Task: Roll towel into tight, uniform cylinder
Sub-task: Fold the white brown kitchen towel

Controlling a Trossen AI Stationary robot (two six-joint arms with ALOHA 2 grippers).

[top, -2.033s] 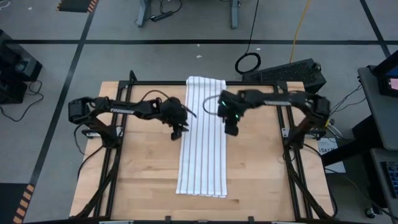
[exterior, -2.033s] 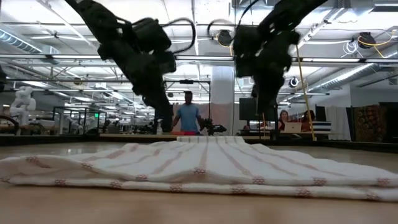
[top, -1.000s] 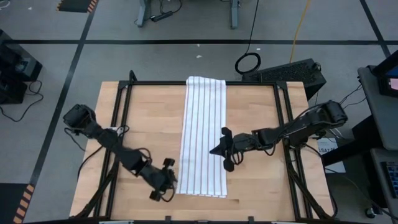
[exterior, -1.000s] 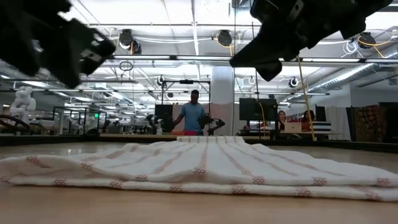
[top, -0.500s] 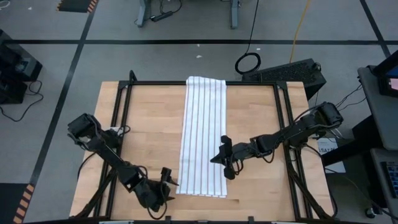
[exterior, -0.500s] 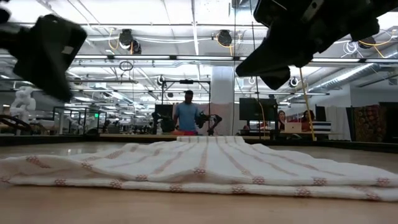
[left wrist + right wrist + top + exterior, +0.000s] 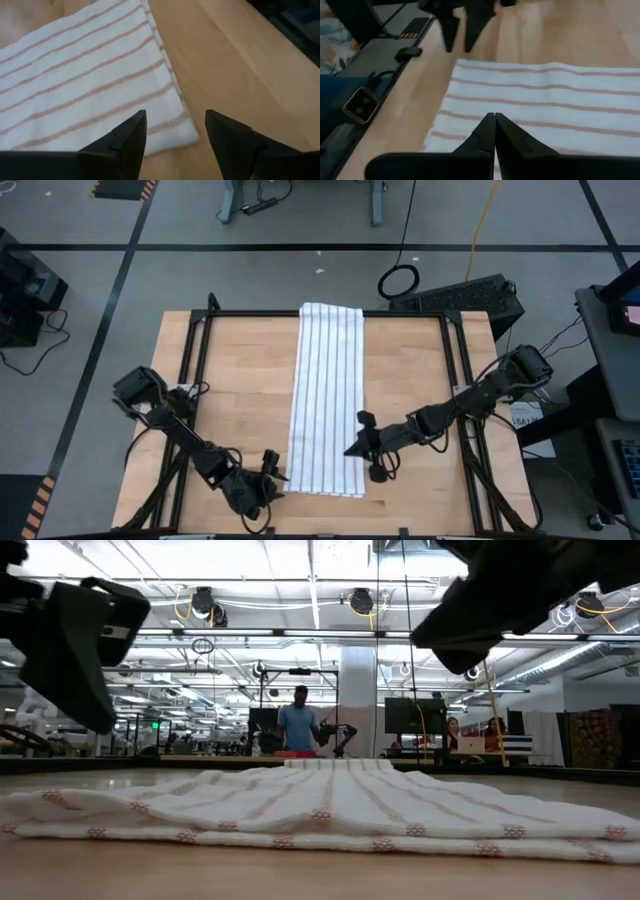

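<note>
Since both arms have swung from the table's middle down to its near end, rolling looks about to begin; nothing is rolled yet. Towel: flat, lengthwise down the table's centre. Left gripper: low beside the near left corner, fingers parted, empty. Right gripper: over the near right edge, fingers pressed together, empty.
</note>
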